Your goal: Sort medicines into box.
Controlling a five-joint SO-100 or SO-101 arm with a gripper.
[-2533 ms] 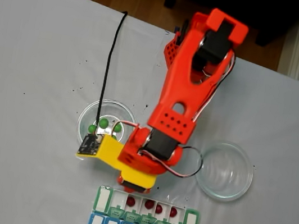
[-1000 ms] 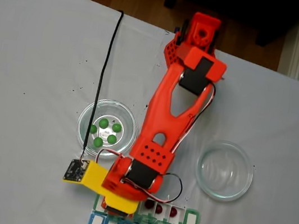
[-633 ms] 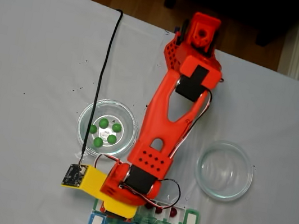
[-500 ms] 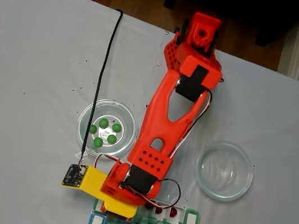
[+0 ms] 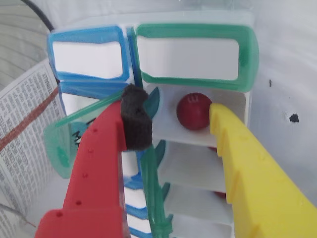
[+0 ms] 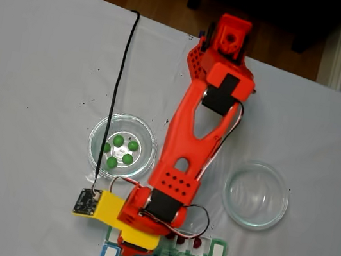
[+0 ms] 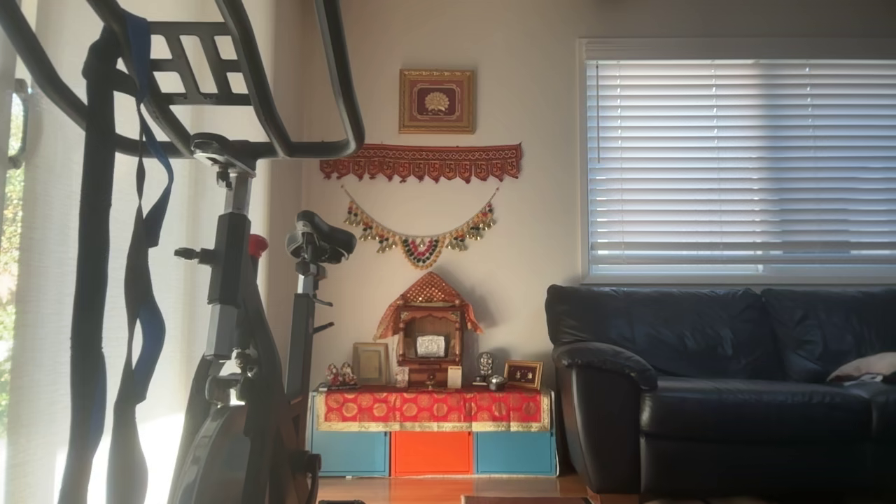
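Red medicine (image 5: 194,111), one glossy ball, sits in an open compartment of the box (image 5: 198,49), the green-and-white organizer row, and your wrist view looks straight down on it. You have the gripper (image 5: 173,116) spread wide over that compartment, holding nothing: the red finger with its dark pad is at the lid side, the yellow finger is just beside the ball, whether touching it you cannot tell.

In the fixed view the box (image 6: 218,254) lies at the table's near edge with the arm over its left part; a couple of red balls (image 6: 196,242) show in compartments to the right of the wrist. Five green balls (image 6: 128,159) lie in the left glass dish (image 6: 97,131), while the right dish (image 6: 277,213) holds nothing.

So you appear to have the reds largely placed, though the arm hides some compartments. The greens are your remaining work, judging by that dish.
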